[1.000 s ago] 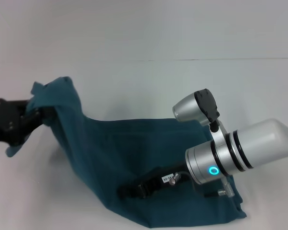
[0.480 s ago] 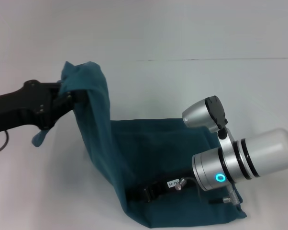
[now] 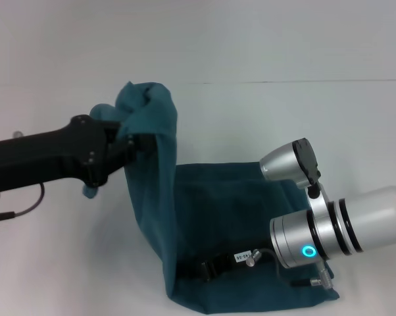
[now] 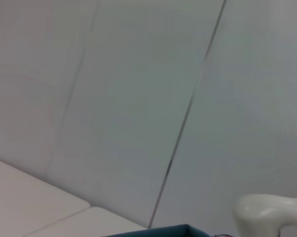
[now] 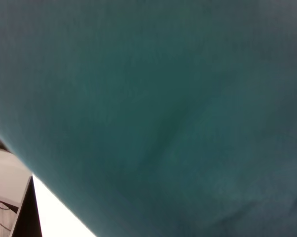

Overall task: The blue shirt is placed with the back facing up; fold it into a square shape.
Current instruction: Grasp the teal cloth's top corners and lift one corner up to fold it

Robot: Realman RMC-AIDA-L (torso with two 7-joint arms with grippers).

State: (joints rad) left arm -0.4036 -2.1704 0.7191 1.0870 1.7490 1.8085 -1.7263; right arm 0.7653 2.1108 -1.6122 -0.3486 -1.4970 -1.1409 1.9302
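You are mid-fold: your left gripper [image 3: 127,139] is clamped on a bunched edge of the blue shirt [image 3: 237,197], lifted at about ten o'clock of the garment, with cloth draping down to the table [image 3: 283,52]. The rest lies flat toward five o'clock. Your right gripper [image 3: 208,268] rests low on the near hem, though I cannot tell how its fingers stand. Next, carry the raised edge across toward three o'clock and lay it flat.

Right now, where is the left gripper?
In the head view, the left gripper is raised at left-centre, holding up one edge of the blue shirt.
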